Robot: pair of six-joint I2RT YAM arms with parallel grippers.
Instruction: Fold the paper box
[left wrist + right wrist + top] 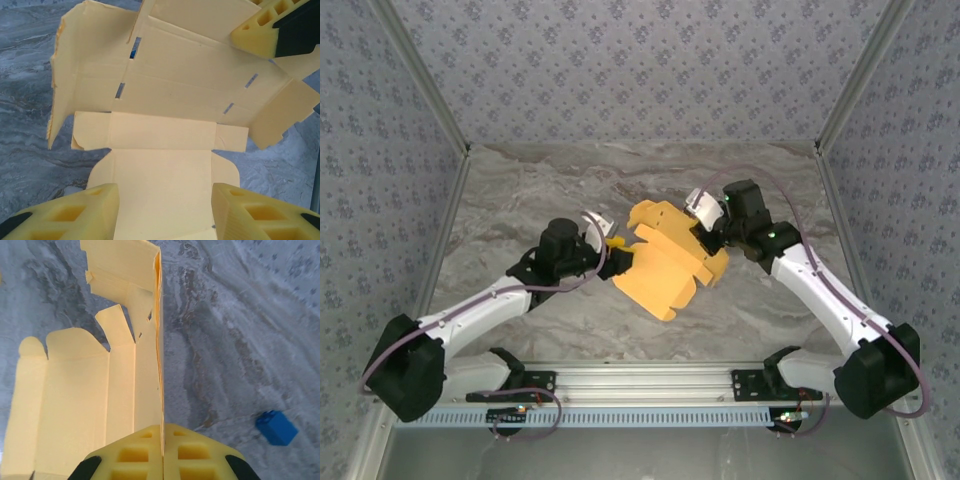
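Observation:
The paper box (665,258) is a yellow-orange die-cut sheet, partly folded, in the middle of the table. My right gripper (707,236) is at its far right side, shut on a panel that stands on edge (159,340); the pinch shows at the gripper (162,432). From the near left comes my left gripper (616,256), open. Its two fingers sit wide apart on either side of a flat flap (162,185), midway at the gripper (165,200). The sheet's slotted main panels (190,85) spread beyond the flap, with a side wall raised at the left (75,75).
A small blue block (276,427) lies on the marble table (520,210) to the right of the held panel. Patterned walls close in the back and both sides. The rail with the arm bases (640,385) runs along the near edge.

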